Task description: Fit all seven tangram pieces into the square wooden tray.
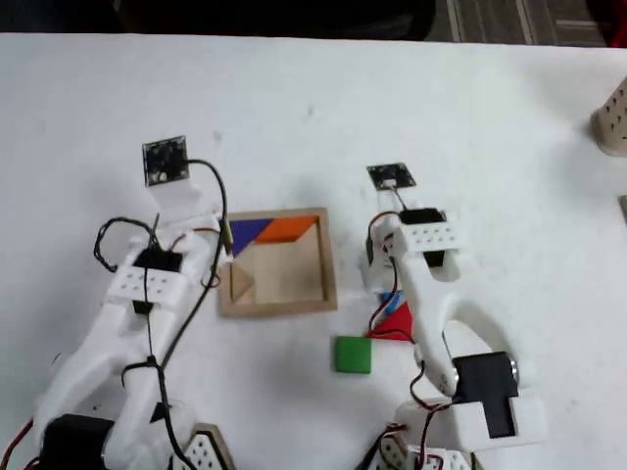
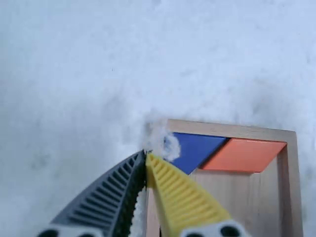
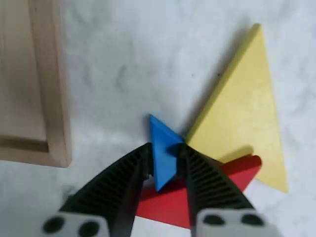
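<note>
We see the right gripper (image 3: 165, 152) clamped on the small blue triangle (image 3: 159, 129), fingers pressed on its long side and the opposite corner. The piece seems about flat between them, a grip we judge is meant to free a thin piece from the heap. It lies against the yellow triangle (image 3: 244, 123) and over the red piece (image 3: 168, 205), all on the tabletop (image 1: 470, 117) just beside the wooden tray (image 3: 49, 98), on the right arm's side. The green square (image 1: 353, 354) lies apart from that heap, nearer the arm bases. In the tray, the blue piece (image 2: 195, 147) and the orange piece (image 2: 244, 154) lie flat and touching along the far wall, with the blue one tucked into the corner. The rest of the floor reads as bare wood, though a pale triangular shape near the left wall in the high view could be a piece or just grain — we cannot tell. The left gripper (image 2: 146, 157) has its fingers together, holding nothing, tips at the tray's outer corner next to the blue piece. We judge it sits there to brace the tray or to push pieces tight into the corner. Step in hand, as we judge it: lift the small blue triangle and carry it to the tray. Two pieces are surely in and at least four are out, so the task is early to middle. Risk: the red piece drags along, or the triangle twists on lift.
</note>
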{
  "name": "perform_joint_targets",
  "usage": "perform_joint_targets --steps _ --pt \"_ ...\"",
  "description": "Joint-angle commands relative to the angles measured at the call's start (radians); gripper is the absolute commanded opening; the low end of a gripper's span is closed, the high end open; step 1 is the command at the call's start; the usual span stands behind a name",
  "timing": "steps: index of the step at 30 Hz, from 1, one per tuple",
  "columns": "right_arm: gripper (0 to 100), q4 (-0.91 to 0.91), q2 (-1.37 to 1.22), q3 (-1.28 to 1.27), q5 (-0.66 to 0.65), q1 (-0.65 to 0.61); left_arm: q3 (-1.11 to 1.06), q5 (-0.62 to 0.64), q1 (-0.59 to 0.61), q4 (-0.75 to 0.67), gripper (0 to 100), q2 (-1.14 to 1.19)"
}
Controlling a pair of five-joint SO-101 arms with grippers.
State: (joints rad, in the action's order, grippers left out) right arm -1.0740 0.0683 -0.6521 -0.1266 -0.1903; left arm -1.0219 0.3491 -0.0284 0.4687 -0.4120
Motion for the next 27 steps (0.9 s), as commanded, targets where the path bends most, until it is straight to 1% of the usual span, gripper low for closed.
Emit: perform_joint_targets --steps 1,17,19,23,27 --pt "13.8 -0.005 -0.007 0.002 -0.014 -0.012 0.012 -0.011 0.005 -0.032 2 -0.015" --pt "13.6 -0.008 -0.090 0.025 -0.015 -0.004 0.012 -0.011 0.005 -0.032 2 -0.013" --pt "11.1 -0.004 -0.088 0.032 -0.014 0.022 0.012 -0.011 0.005 -0.032 2 -0.013" --pt "1.3 0.028 -0.081 0.040 -0.014 0.070 0.012 -0.011 0.004 -0.032 2 -0.013" --pt "1.7 0.018 -0.079 0.069 -0.012 0.087 0.012 -0.011 0.007 -0.032 2 -0.018"
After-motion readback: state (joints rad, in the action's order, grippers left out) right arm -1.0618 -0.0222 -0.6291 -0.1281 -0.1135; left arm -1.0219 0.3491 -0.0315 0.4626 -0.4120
